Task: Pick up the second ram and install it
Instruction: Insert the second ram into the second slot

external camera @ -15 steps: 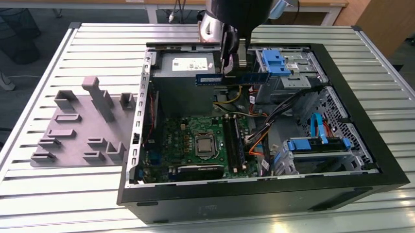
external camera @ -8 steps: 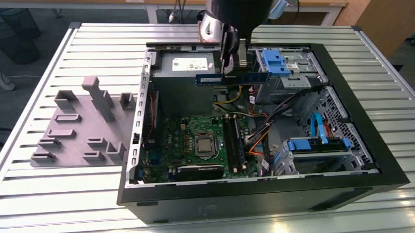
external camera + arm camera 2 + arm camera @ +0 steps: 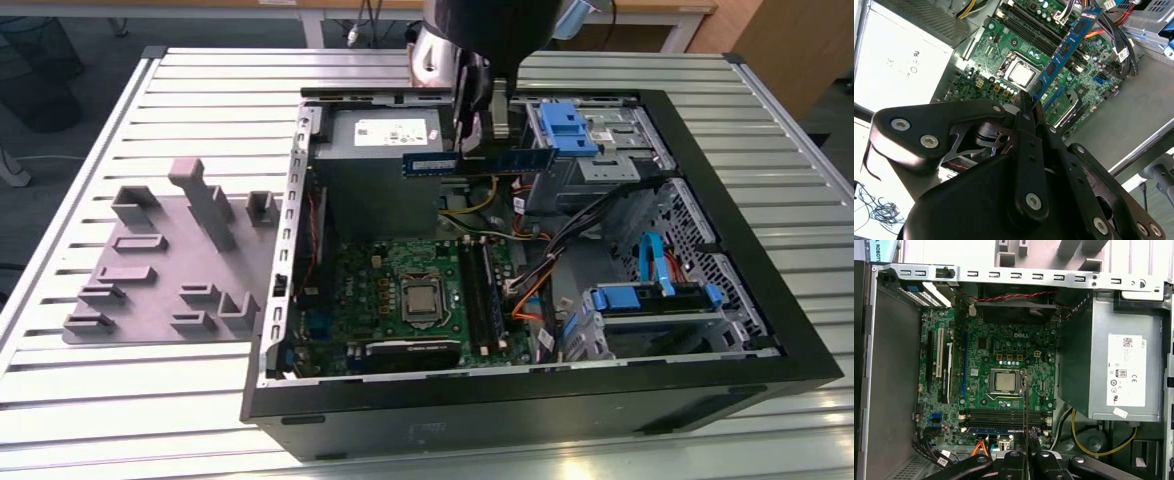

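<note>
Gripper (image 3: 1029,104) status: fingers closed on the second ram (image 3: 1066,47), pressing its two flat faces, which in my judgement leaves the lower contact edge free for a slot. I hold the stick level, edge down, above the open computer case (image 3: 534,410), near the grey sheet-metal power supply (image 3: 380,135) and well apart from the green motherboard (image 3: 400,290). The stick is a slim blue board carrying dark rectangular chips. Long dark memory slots (image 3: 1004,415) lie just beside the square metal processor socket (image 3: 1005,381).
</note>
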### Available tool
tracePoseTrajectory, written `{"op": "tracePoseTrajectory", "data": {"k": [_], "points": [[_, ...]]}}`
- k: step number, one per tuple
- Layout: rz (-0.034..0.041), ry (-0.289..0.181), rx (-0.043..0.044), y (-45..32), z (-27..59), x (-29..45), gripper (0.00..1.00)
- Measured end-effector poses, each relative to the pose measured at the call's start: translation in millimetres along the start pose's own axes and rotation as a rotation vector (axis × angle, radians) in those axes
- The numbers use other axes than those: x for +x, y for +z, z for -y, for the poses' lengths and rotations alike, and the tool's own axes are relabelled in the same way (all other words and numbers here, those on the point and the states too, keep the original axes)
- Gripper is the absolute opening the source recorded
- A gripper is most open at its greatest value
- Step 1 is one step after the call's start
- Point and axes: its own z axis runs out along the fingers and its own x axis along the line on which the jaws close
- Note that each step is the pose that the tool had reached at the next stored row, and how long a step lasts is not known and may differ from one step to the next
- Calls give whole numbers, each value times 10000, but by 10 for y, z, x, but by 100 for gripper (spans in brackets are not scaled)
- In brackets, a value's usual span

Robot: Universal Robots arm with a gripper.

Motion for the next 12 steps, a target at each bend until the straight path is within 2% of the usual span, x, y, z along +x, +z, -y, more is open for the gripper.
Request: {"op": "tracePoseTrajectory", "data": {"k": [12], "points": [[-3,-146,-1,0,0,0,14]]}}
